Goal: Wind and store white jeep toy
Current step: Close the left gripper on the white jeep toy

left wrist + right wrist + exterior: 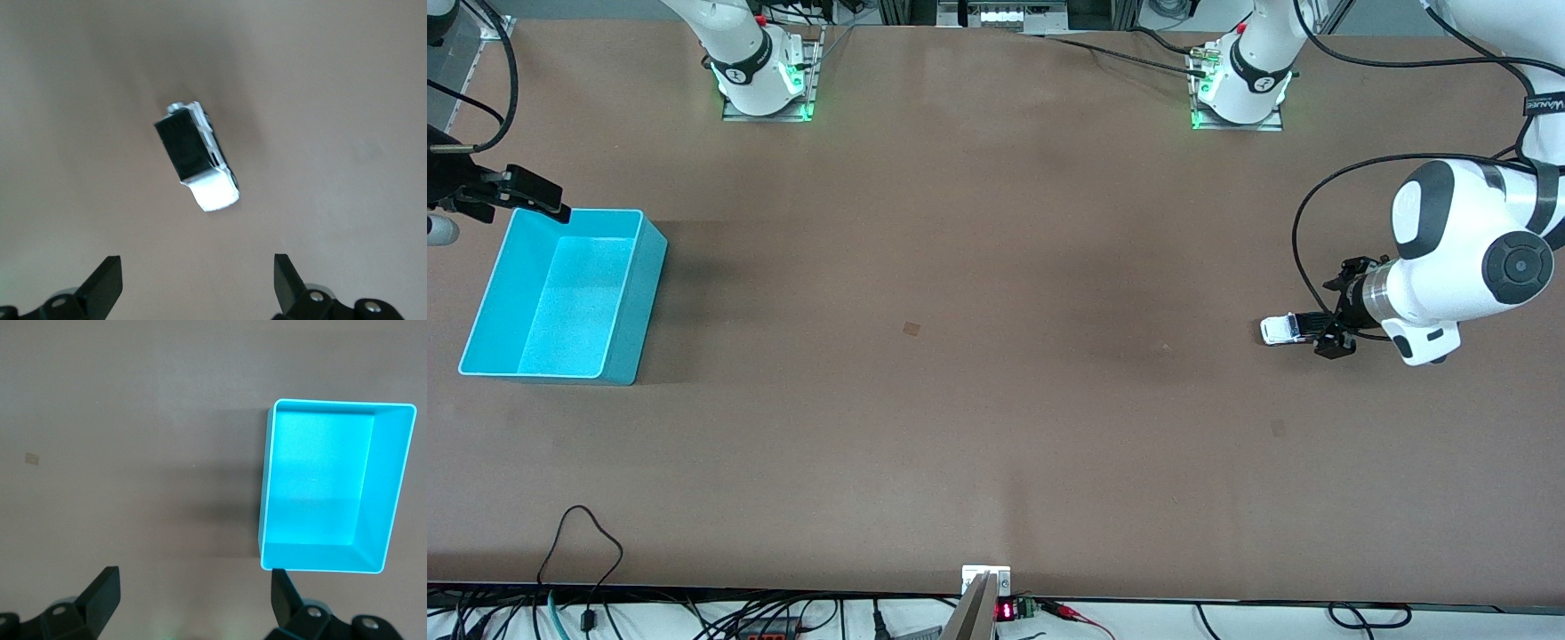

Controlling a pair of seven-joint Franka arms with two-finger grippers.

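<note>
Worktop [996, 267] of plain brown carries two things, set well apart at its two ends. Toward the left arm's end sits the white jeep toy [1283, 329], resting on its wheels on the bare surface, its black ribbed roof panel facing up. In the left wrist view the toy [198, 156] lies at a slant to the line between the fingers, with its white hood end closer to the camera than its black-roofed end.

Hovering low over the spot just beside the toy is the left gripper [1325, 331]. Its fingers [107, 283] are spread wide, with nothing between them, and they do not touch the toy.

Toward the right arm's end stands the cyan bin [631, 302], an open rectangular tub, upright. The right wrist view looks down into the bin [393, 487], which shows only its smooth floor and walls.

The right gripper [534, 196] waits in the air over the bin's rim at the corner farthest from the front camera. Its fingers [103, 593] are likewise parted and hold nothing.

A small pale mark [911, 329] shows on the surface near the middle, between the bin and the toy.
</note>
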